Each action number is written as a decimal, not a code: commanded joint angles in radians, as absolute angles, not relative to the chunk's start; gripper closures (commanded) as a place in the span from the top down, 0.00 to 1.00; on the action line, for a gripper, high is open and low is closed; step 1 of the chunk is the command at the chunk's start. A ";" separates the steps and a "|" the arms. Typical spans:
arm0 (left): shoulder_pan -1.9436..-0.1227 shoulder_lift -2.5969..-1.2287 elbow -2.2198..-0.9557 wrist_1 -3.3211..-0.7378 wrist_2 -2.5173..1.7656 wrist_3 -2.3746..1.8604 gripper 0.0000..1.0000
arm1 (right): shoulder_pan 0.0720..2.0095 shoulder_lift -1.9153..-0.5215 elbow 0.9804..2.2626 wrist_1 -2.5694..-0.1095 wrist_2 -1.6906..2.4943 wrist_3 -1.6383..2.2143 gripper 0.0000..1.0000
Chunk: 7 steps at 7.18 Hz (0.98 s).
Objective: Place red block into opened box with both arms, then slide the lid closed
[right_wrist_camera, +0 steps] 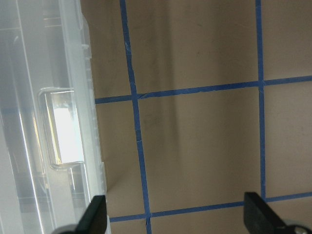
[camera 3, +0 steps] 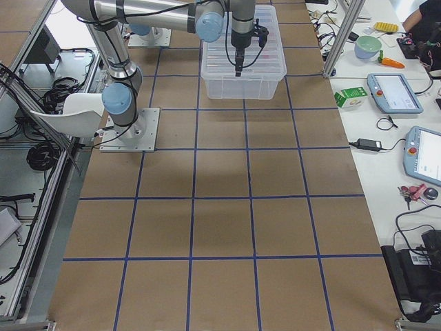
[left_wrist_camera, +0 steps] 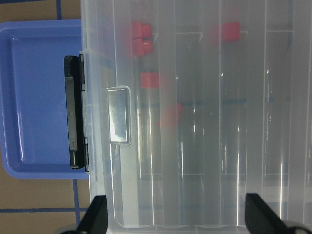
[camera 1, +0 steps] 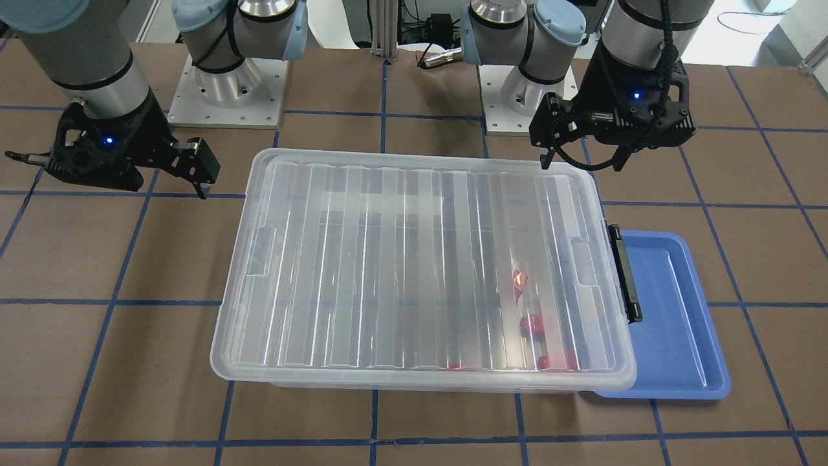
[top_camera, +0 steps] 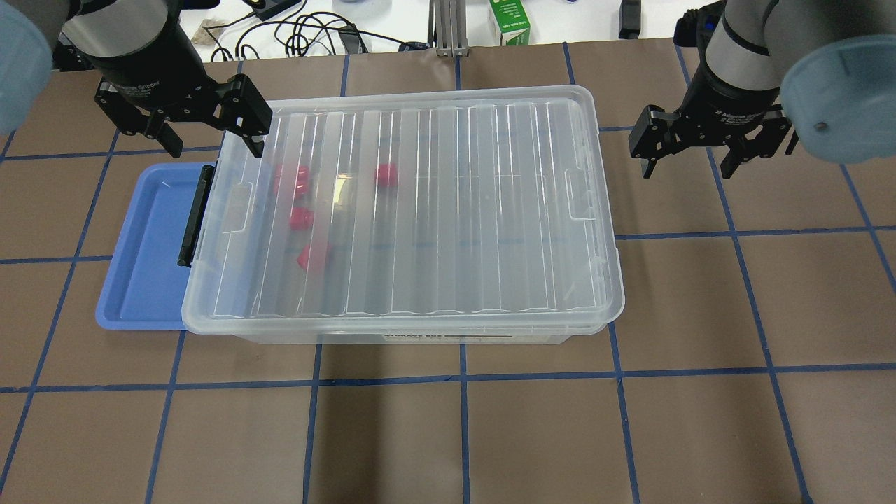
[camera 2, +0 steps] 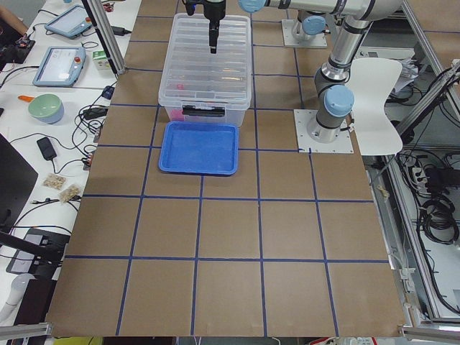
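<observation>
The clear box (top_camera: 420, 337) stands mid-table with the ribbed lid (top_camera: 448, 210) lying over its whole top. Several red blocks (top_camera: 301, 218) show blurred through the lid near the black latch (top_camera: 194, 213) end; in the left wrist view a red block (left_wrist_camera: 150, 79) lies under the lid beside its tab (left_wrist_camera: 119, 114). My left gripper (top_camera: 215, 148) hangs open above the box's far latch-end corner, holding nothing. My right gripper (top_camera: 688, 168) hangs open over bare table beyond the opposite short end. In the front view the left gripper (camera 1: 580, 158) is on the right and the right gripper (camera 1: 169, 184) on the left.
A shallow blue tray (top_camera: 140, 266) lies against the latch end, partly under the box's rim. A green carton (top_camera: 509, 21) and cables sit past the table's far edge. Brown table with blue tape lines stretches in front of the box.
</observation>
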<state>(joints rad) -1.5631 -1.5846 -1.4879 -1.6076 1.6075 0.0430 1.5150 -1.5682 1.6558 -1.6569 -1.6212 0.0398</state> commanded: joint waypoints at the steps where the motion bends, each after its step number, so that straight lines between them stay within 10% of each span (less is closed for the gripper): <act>1: -1.565 -1.585 -1.488 -1.608 1.608 0.043 1.00 | 1.519 -1.604 1.649 -1.632 -1.614 0.048 1.00; 7: -1.565 -1.583 -1.486 -1.606 1.611 0.044 1.00 | 1.519 -1.601 1.660 -1.628 -1.605 0.038 1.00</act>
<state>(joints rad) -1.5646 -1.5833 -1.4861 -1.6061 1.6116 0.0443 1.5176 -1.5985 1.6582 -1.6294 -1.6115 0.0390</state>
